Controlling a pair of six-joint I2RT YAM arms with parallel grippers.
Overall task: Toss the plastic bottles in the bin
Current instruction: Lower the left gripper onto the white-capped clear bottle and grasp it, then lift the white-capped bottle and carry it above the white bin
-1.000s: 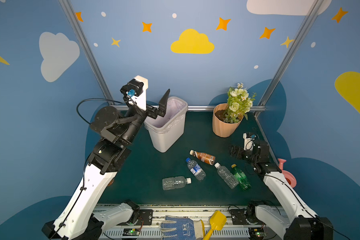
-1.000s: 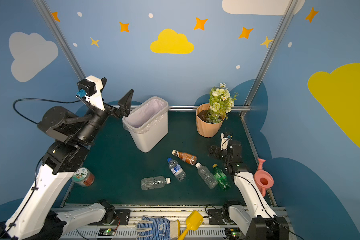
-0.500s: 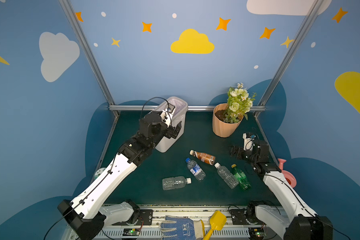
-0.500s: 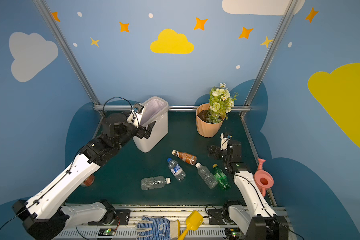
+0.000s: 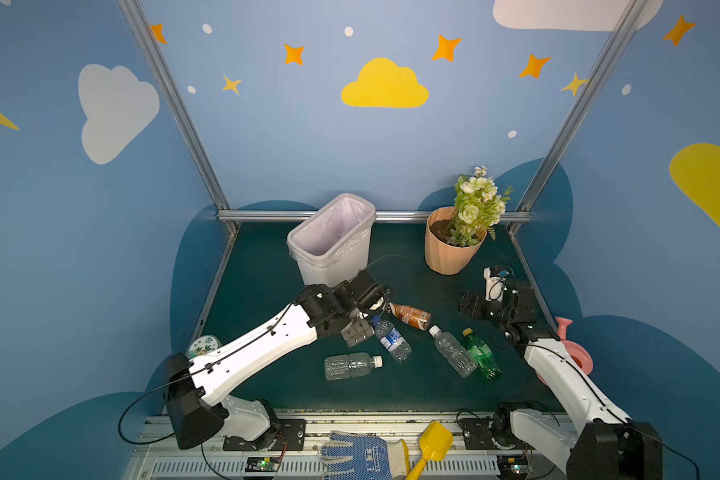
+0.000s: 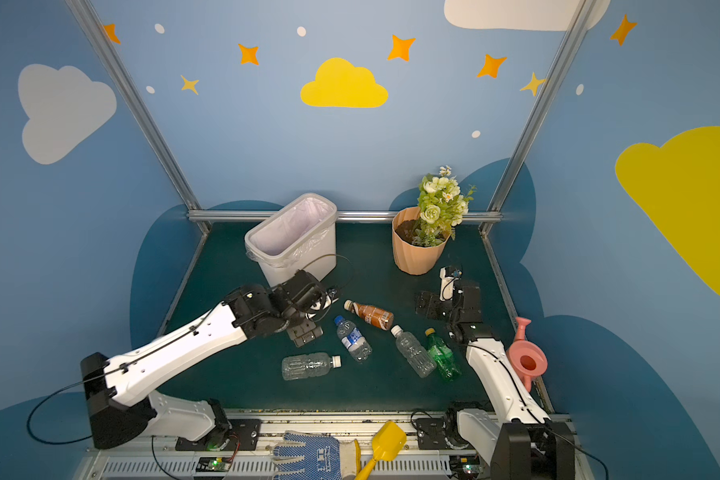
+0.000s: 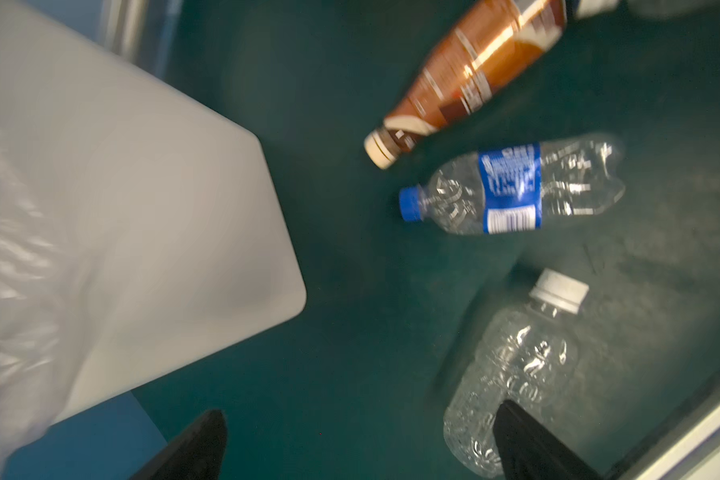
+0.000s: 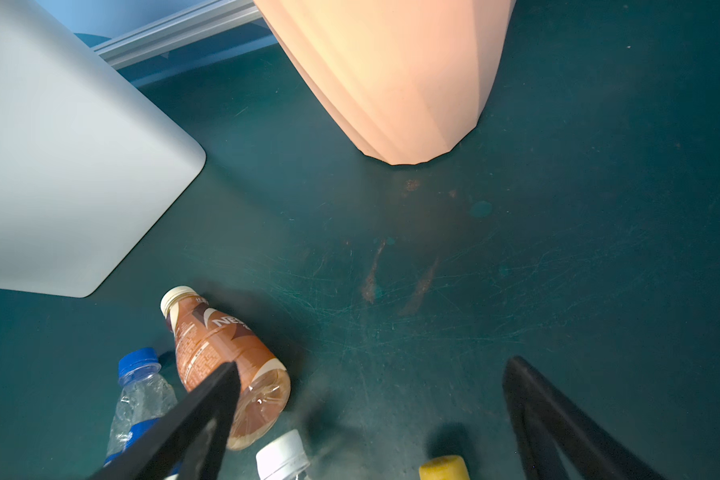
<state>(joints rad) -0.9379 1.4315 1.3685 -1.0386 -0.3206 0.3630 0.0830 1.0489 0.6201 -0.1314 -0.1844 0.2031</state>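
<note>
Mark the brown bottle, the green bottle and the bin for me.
brown bottle (image 5: 410, 316): in a top view, on its label, mid-body.
green bottle (image 5: 481, 355): in a top view, on its body.
bin (image 5: 325, 272): in a top view, on its front wall.

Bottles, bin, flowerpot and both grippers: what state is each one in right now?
Bin: upright, open, bag-lined.
Brown bottle: lying, capped.
Blue-capped bottle: lying.
Front clear bottle: lying, capped.
Other clear bottle: lying, capped.
Green bottle: lying, capped.
Flowerpot: upright.
Left gripper: open, empty.
Right gripper: open, empty.

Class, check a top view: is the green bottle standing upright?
No, the green bottle lies on its side on the table, next to a clear white-capped bottle.
</note>
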